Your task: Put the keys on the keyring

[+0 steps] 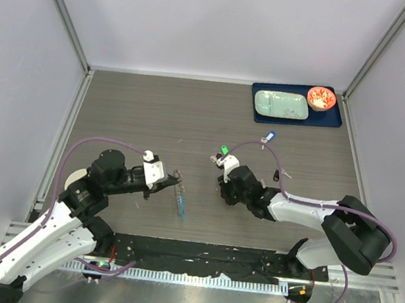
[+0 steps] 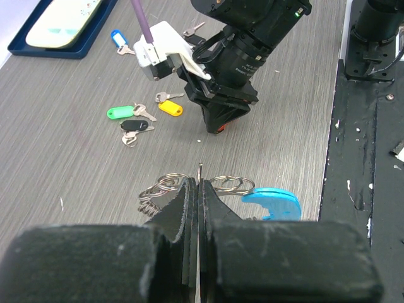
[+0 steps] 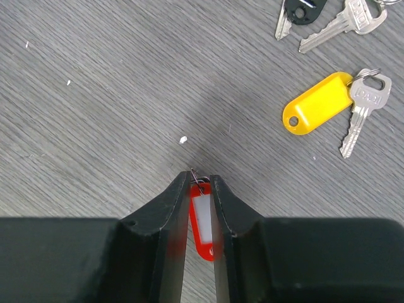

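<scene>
My left gripper is shut on a thin wire end of the keyring, whose silvery loops and blue crescent piece hang just beyond the fingertips. In the top view the left gripper holds it left of centre. My right gripper is part open around a red-tagged key, low over the table, facing the left gripper. Loose keys lie nearby: a yellow tag, a black tag, a green tag and a blue tag.
A blue tray at the back right holds a pale green plate and a red bowl. A black-tagged silvery key lies behind the right arm. A white disc sits by the left arm.
</scene>
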Robot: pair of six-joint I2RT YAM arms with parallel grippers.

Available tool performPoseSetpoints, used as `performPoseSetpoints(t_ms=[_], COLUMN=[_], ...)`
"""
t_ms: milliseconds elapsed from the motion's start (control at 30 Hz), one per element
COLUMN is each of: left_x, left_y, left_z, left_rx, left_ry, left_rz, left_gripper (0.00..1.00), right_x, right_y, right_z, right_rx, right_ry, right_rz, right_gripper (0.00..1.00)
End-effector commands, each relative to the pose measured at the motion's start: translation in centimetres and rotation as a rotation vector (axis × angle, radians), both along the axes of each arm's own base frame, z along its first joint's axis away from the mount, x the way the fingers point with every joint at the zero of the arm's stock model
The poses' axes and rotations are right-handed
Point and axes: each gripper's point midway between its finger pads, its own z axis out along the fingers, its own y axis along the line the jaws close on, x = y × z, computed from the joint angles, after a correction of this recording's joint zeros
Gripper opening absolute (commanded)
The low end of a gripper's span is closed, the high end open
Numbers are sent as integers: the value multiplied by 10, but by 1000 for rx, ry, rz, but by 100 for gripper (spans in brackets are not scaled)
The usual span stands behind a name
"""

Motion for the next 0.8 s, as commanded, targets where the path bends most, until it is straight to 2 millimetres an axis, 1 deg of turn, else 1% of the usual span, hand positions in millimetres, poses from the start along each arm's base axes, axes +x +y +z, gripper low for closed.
performPoseSetpoints(t_ms=[0, 167, 367, 500, 767], left_x=[1, 0, 0, 1, 1], left_y=[-4, -4, -4, -4, -4], left_z=[17, 16, 16, 16, 15], left_rx=[-33, -33, -31, -32, -30], left_ry=[-58, -56, -58, -58, -55], left_rz=[-21, -22, -23, -22, -21], left_gripper=[0, 0, 0, 0, 0], right_x=[7, 6, 3, 2, -1], right_y=[14, 10, 10, 5, 5], right_z=[14, 11, 14, 14, 11], right_rx=[48, 39, 55, 50, 53], right_ry=[-31, -29, -22, -26, -14], right_rz=[6, -1, 2, -15, -13], right_gripper=[25, 22, 22, 23, 23])
